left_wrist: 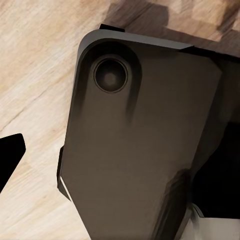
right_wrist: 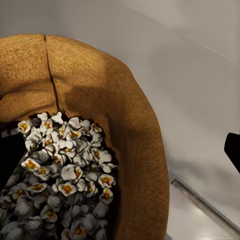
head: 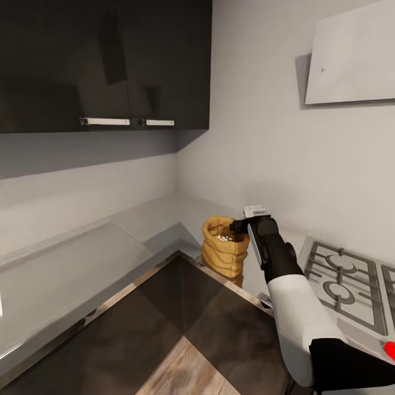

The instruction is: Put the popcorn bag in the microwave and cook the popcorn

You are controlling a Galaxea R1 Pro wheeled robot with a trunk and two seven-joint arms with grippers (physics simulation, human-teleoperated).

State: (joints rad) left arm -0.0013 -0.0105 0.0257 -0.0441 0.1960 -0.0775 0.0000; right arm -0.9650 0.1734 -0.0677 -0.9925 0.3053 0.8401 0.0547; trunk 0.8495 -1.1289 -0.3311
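Nearest the robot, the left wrist view looks down on a dark grey body panel (left_wrist: 145,150) of the robot over a pale wooden floor (left_wrist: 35,75). One black fingertip of the left gripper shows at the frame's border; whether that gripper is open or closed cannot be told.

Further out, the right arm (head: 296,296) reaches forward over the front edge of the countertop (head: 71,269), beside the gas hob (head: 343,282) set into the counter's right run. The right gripper (head: 241,225) is at the rim of the popcorn bag (head: 224,247). In the right wrist view one dark finger lies inside the bag's mouth over the kernels and the other lies outside the wall, so the jaws stand apart astride the rim; they do not yet appear closed on it.

The popcorn bag stands upright on the countertop close to its front edge, near the inner corner of the L. Its mouth is open and holds white popped-looking kernels (right_wrist: 60,175).

Farthest away are the grey wall (head: 263,137), the dark upper cabinets (head: 104,60) and a pale hood panel (head: 351,55).

Progress, as judged: the task is at its first step. The bag is not lifted. Remaining: grip, carry to the microwave, load and heat.
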